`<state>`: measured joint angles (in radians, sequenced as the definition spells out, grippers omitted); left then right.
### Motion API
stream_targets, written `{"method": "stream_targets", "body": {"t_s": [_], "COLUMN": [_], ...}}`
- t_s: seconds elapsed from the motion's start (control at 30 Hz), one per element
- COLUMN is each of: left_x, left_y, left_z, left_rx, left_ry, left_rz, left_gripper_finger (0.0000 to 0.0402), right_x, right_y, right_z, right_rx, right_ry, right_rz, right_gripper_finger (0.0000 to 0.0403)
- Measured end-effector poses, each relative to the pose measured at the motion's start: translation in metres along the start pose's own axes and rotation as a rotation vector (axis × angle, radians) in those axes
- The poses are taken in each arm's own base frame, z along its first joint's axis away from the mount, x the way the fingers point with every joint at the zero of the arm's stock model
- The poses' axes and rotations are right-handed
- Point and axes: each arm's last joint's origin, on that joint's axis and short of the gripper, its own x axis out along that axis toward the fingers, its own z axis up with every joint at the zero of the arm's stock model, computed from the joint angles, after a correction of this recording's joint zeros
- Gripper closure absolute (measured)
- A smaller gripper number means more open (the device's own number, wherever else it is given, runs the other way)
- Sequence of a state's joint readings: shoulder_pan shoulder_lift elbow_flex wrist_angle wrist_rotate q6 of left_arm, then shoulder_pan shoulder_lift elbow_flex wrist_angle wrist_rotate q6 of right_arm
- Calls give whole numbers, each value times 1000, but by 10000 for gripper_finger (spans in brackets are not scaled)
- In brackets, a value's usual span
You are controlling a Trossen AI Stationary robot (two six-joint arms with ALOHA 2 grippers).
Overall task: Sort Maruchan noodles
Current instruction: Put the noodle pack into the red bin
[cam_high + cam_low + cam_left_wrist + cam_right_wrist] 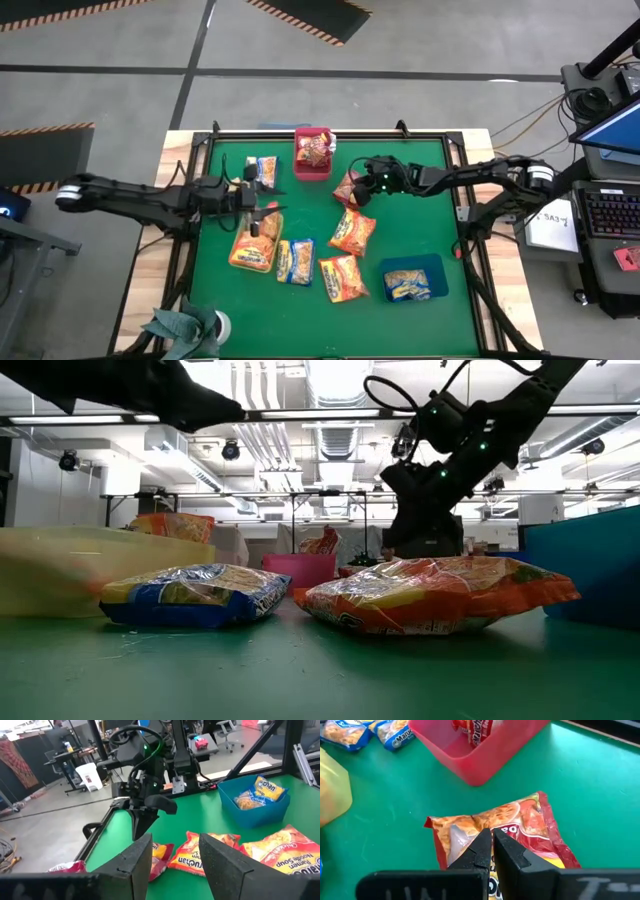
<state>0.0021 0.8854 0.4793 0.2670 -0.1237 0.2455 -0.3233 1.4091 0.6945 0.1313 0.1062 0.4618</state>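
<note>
Right pincer (491,851), fingers pressed together and holding nothing, hovers above the red packet (520,827) lying beside the red tray (470,750) on the tabletop (600,785). Packet seems light, crinkly, slippery; better pinch its sealed edge.

Glossy, crinkly plastic noodle packets (440,595) lie on a matt green mat (400,220), perhaps felt; smooth plastic red tray (470,757).

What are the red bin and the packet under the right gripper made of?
Red bin: looks like smooth, matte, rigid moulded plastic with even walls. Red noodle packet: thin glossy plastic film, crinkled, with a clear window; the shut right gripper is above its middle.
</note>
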Motion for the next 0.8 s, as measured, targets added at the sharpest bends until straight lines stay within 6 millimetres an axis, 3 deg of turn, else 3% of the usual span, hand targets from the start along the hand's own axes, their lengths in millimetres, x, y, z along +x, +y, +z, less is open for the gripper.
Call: {"method": "stream_targets", "body": {"t_s": [0.27,0.6,0.8], "left_x": [10,35,44], "left_y": [-2,-6,-5], "left_z": [-1,-10,-15], "left_rx": [3,0,-3], "left_ry": [-26,-53,-56], "left_rz": [7,16,49], "left_gripper_finger": [256,256,256], "right_x": [0,-17,-25], "right_y": [-1,-11,-29], "right_z": [-2,4,12], "right_rx": [20,104,200], "right_ry": [21,42,110], "right_rz": [-10,-50,14], "right_gripper_finger": [394,393,350]}}
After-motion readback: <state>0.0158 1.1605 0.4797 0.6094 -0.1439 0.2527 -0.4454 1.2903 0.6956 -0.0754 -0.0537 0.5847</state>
